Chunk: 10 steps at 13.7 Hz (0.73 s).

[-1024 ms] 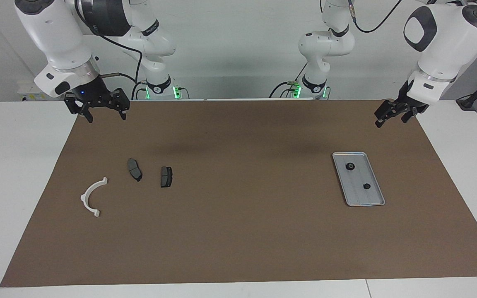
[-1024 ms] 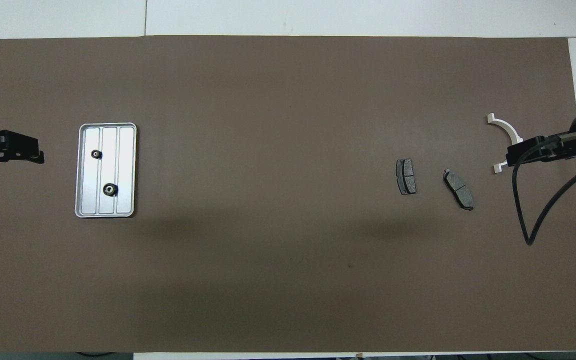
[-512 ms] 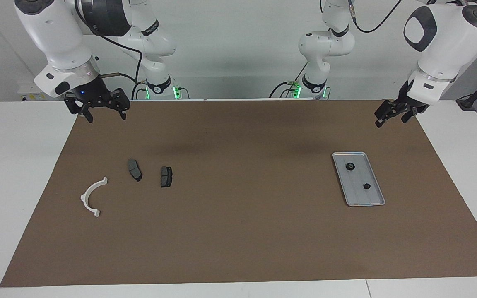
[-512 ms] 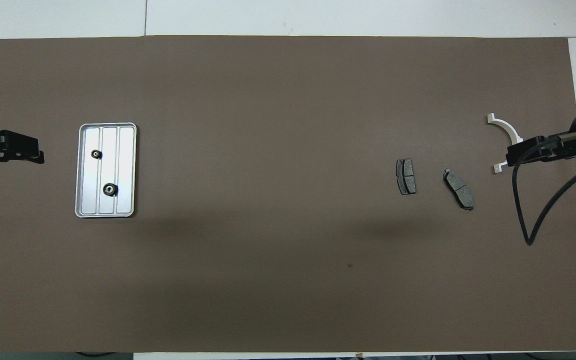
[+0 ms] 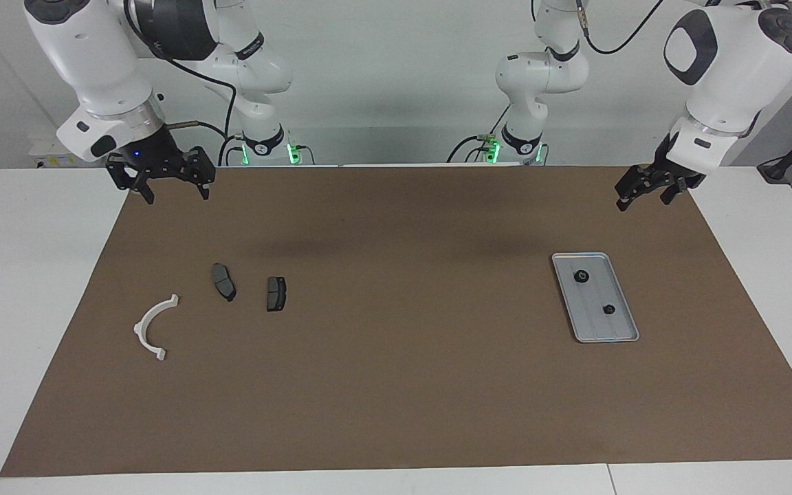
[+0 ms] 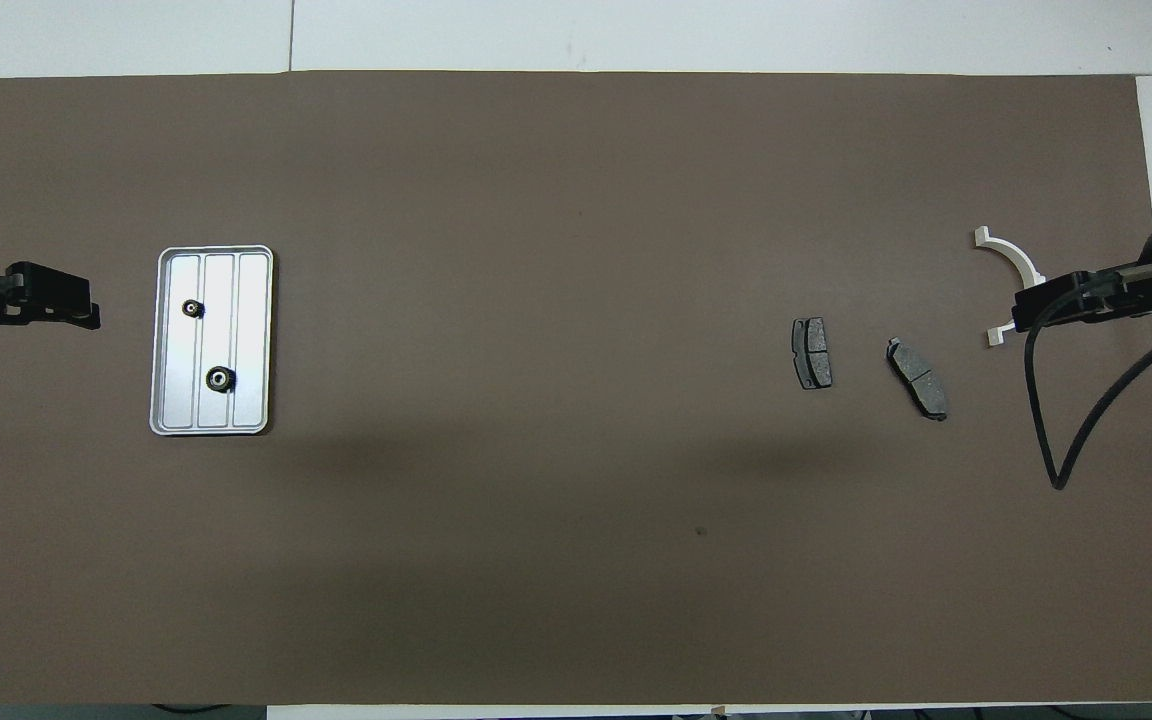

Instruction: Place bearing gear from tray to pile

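The silver ridged tray (image 5: 614, 328) (image 6: 252, 345) lies on the brown mat toward the left arm's end. Two small black bearing gears (image 5: 581, 276) (image 6: 221, 379) sit in it, the second one (image 5: 608, 309) (image 6: 193, 309) farther from the robots. The pile lies toward the right arm's end: a white half-ring bracket (image 5: 140, 328) (image 6: 1013, 251) and two dark plates (image 5: 223, 282) (image 5: 276, 293) (image 6: 917, 378) (image 6: 812, 353). My left gripper (image 5: 642, 201) (image 6: 89, 314) hangs open and empty over the mat beside the tray. My right gripper (image 5: 177, 198) (image 6: 1022, 318) waits open over the mat's end, empty.
The brown mat (image 5: 396, 385) covers most of the white table (image 5: 18, 289). A black cable (image 6: 1046, 420) loops down from the right arm near the bracket. Both arm bases stand at the robots' edge.
My left gripper has shifted slightly toward the tray. The right arm and all parts have stayed where they were.
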Each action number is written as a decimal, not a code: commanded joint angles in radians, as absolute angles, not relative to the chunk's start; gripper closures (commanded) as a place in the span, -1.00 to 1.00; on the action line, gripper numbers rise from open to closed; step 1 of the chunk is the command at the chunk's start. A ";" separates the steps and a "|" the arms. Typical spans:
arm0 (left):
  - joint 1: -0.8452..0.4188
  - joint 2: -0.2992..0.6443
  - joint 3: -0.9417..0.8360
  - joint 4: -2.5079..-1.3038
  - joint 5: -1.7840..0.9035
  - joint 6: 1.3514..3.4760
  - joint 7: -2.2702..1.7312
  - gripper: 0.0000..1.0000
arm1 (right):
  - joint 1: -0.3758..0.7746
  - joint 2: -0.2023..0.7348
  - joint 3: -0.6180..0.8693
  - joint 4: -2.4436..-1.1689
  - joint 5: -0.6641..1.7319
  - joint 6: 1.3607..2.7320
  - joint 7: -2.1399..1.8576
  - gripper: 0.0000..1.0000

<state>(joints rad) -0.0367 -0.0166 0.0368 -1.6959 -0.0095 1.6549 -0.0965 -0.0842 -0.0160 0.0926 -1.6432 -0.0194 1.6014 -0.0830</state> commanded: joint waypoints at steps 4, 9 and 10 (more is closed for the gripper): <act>-0.029 -0.095 0.025 -1.816 0.009 1.741 -0.159 -1.00 | -0.081 -0.035 0.098 -1.670 -0.002 1.625 -0.067 -1.00; -0.037 -0.057 0.025 -2.021 0.011 1.992 -0.196 -1.00 | -0.098 -0.034 0.097 -1.671 -0.002 1.624 -0.071 -1.00; -0.037 -0.026 0.025 -2.058 0.011 2.061 -0.198 -1.00 | -0.103 -0.034 0.097 -1.671 -0.002 1.626 -0.071 -1.00</act>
